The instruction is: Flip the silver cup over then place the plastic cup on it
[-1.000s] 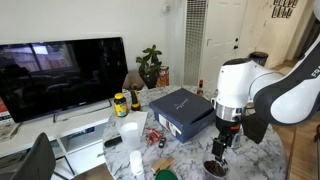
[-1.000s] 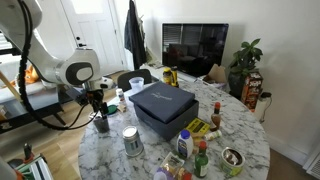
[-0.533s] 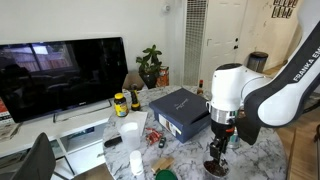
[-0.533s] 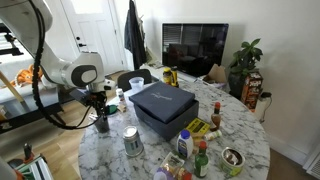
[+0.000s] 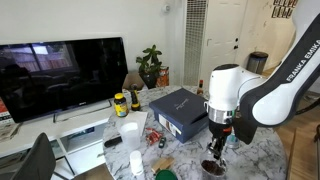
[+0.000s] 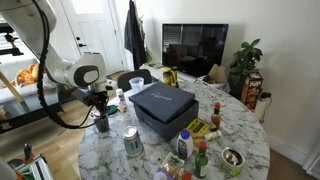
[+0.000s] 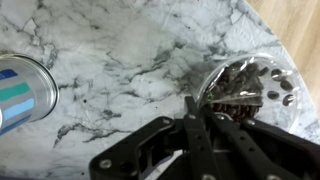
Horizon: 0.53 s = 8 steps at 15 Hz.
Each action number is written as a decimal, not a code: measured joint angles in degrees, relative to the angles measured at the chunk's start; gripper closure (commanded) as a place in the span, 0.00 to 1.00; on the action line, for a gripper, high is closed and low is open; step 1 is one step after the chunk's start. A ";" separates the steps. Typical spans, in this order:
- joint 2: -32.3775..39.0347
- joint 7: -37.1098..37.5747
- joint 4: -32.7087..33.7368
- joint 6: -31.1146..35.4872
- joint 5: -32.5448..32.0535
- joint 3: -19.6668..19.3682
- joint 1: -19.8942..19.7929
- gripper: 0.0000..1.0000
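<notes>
The plastic cup [image 7: 243,84] is smoky, see-through and dark inside; it stands upright on the marble table near its edge, seen in both exterior views [image 5: 213,168] [image 6: 101,125]. My gripper [image 7: 194,104] comes down from above and is shut, its fingertips pinched together on the cup's near rim. From outside the gripper [image 5: 216,150] [image 6: 100,112] hangs straight down over the cup. The silver cup [image 6: 132,142] stands apart on the table, and its shiny side with bluish bands shows at the left edge of the wrist view [image 7: 22,90].
A dark blue box [image 6: 160,108] fills the table's middle. Bottles and small jars [image 6: 197,150] crowd one side. A tall white cup [image 5: 130,133] stands by the box. The table's edge [image 7: 262,35] and wooden floor lie close beside the plastic cup. A TV [image 5: 60,75] stands behind.
The gripper sank a little onto the plastic cup and its fingers went from open to shut on the rim. The plastic cup has shifted slightly; the other cups have not moved.
</notes>
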 measured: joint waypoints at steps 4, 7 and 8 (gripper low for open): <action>-0.67 -0.57 -0.01 0.00 1.00 0.01 -0.07 0.98; -3.59 -1.12 -1.04 -0.80 2.57 0.00 -0.55 0.98; -5.58 -1.14 -1.86 -1.79 3.06 -0.01 -0.81 0.98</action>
